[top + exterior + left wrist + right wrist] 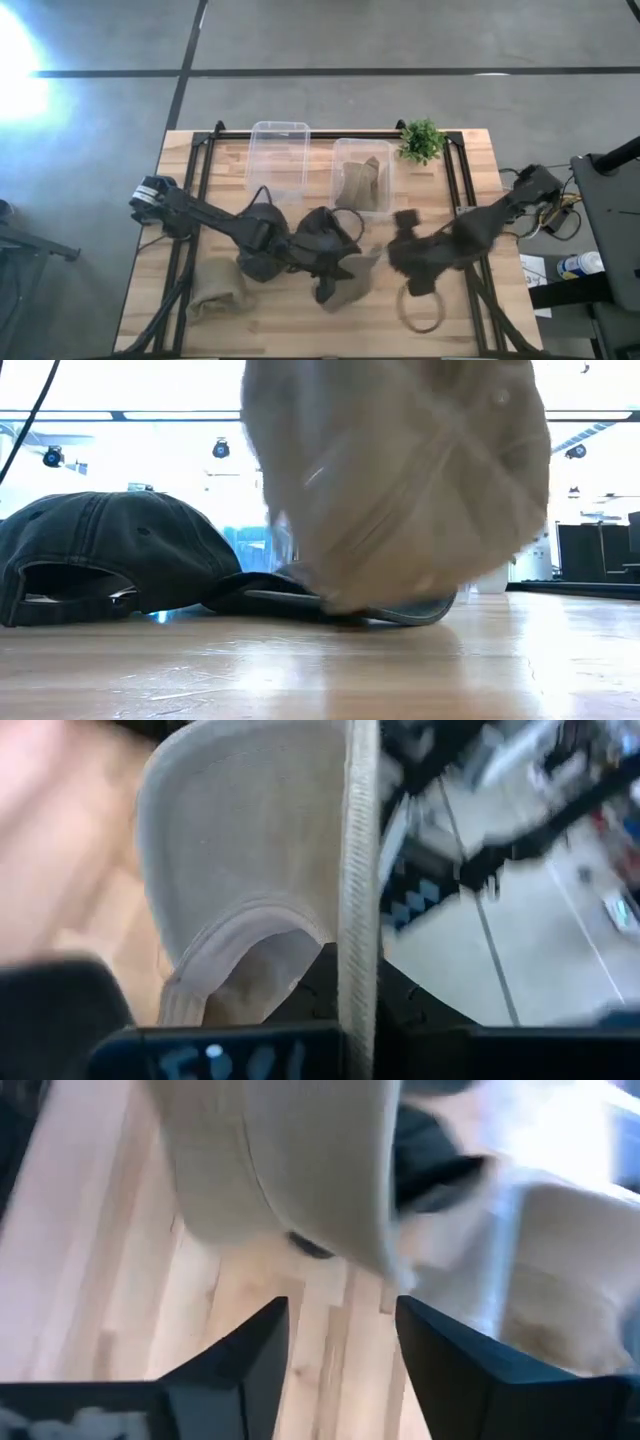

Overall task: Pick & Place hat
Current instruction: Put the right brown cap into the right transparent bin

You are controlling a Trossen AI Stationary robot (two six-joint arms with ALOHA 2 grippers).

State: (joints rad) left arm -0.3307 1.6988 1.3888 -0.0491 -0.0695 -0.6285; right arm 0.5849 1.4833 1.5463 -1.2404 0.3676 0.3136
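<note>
A beige hat [400,480] hangs lifted over the table's middle, held by my left gripper [335,268], which is shut on it. In the left wrist view the hat [250,850] fills much of the picture's left half. My right gripper [340,1325] is open just right of the hat [300,1170], with nothing between its fingers; it also shows in the high view [400,250]. A dark hat [100,555] rests on the table by its lower rim, its brim [340,605] under the lifted hat. Another beige hat [215,285] lies near the left front. My left gripper holds the beige hat at its brim, close to the sweatband [250,935]; the brim's thin edge [358,920] rises from between the fingers. The gripper's own body hides the contact itself. The hat is lifted clear of the table and hangs tilted.
At the far side stand an empty clear bin [278,155] and a second clear bin [345,150] holding a beige hat [362,182]. A small green plant [422,140] sits at the far right. A loop of cable hangs from my right gripper near the right front.
</note>
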